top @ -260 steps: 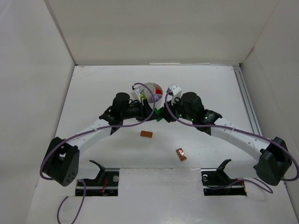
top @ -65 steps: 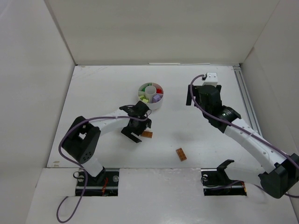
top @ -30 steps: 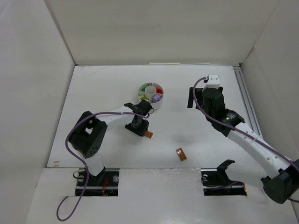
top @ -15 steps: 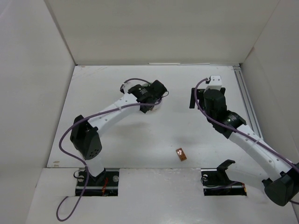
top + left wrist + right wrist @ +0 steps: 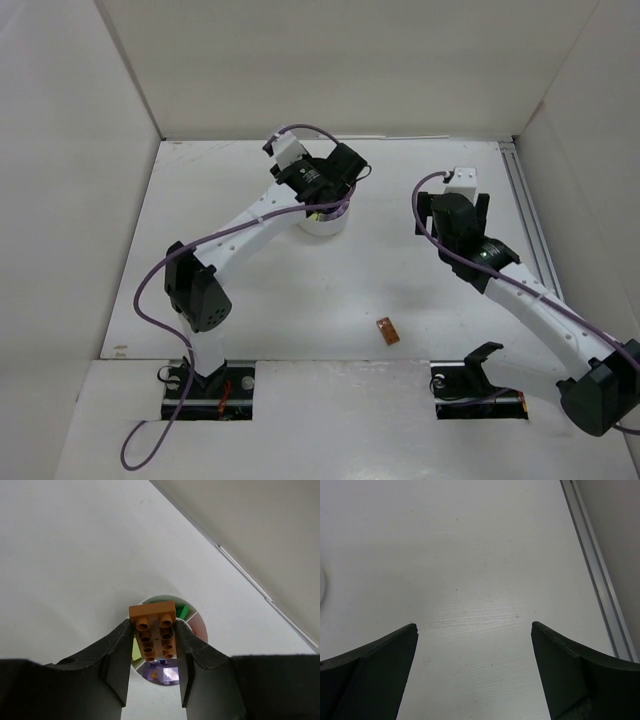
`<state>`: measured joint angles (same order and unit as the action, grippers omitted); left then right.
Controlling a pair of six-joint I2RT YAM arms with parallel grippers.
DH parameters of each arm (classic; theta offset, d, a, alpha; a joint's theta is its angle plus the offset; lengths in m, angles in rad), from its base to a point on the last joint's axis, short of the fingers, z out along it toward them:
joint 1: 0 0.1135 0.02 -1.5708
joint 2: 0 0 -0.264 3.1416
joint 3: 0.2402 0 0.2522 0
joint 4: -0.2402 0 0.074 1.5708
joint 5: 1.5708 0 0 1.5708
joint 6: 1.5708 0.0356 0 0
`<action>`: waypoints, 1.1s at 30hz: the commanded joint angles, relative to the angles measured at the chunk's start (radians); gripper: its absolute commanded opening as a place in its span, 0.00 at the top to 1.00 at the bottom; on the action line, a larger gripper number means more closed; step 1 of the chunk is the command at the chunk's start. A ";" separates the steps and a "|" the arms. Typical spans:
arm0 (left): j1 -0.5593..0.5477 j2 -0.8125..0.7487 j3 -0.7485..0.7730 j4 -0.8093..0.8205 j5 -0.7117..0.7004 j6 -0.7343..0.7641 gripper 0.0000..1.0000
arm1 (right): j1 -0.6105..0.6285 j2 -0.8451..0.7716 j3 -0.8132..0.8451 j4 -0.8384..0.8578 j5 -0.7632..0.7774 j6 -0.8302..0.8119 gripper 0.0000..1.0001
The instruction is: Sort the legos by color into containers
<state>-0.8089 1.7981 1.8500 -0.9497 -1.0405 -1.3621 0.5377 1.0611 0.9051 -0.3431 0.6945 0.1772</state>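
Note:
My left gripper (image 5: 153, 626) is shut on an orange-brown lego (image 5: 152, 614), held studs toward the camera just above the white round dish (image 5: 200, 628). Under it I see the containers holding green legos (image 5: 182, 611), purple legos (image 5: 169, 673) and a pale yellow-green lego (image 5: 136, 650). In the top view the left arm reaches over the dish (image 5: 322, 226) and hides most of it. A second orange-brown lego (image 5: 387, 331) lies on the table near the front. My right gripper (image 5: 474, 628) is open over bare table, well to the right of the dish.
White walls enclose the table on the left, back and right. A metal rail (image 5: 525, 215) runs along the right edge, close to the right arm. The dish's edge (image 5: 321, 587) just shows at the left of the right wrist view.
My left gripper lifted the orange-brown lego off the table in front of the dish and carried it back over the dish. The right arm moved away to the right and opened its gripper.

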 commanded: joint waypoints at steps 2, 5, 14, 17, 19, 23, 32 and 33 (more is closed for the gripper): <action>0.039 0.038 0.031 0.176 -0.069 0.246 0.71 | -0.036 0.010 -0.006 -0.040 0.065 0.033 0.00; 0.059 0.066 0.051 0.233 -0.041 0.316 0.71 | -0.070 0.019 -0.015 -0.040 0.074 0.042 0.00; 0.068 0.156 0.060 0.379 0.008 0.436 0.71 | -0.149 0.028 -0.025 -0.040 0.034 0.042 0.00; 0.068 0.165 0.060 0.379 0.017 0.436 0.71 | -0.159 0.037 -0.025 -0.040 0.034 0.042 0.00; 0.068 0.175 0.060 0.379 0.028 0.426 0.71 | -0.168 0.037 -0.025 -0.040 0.025 0.051 0.00; 0.077 0.184 0.023 0.419 0.060 0.426 0.70 | -0.186 0.037 -0.025 -0.040 0.007 0.051 0.00; 0.086 0.227 0.002 0.437 0.082 0.384 0.70 | -0.216 0.037 -0.034 -0.040 -0.012 0.051 0.00; 0.086 0.227 0.002 0.437 0.082 0.383 0.70 | -0.216 0.037 -0.034 -0.040 -0.012 0.051 0.00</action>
<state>-0.7296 2.0235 1.8629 -0.5198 -0.9501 -0.9569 0.3309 1.1027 0.8711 -0.3931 0.6888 0.2146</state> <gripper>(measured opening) 0.316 0.994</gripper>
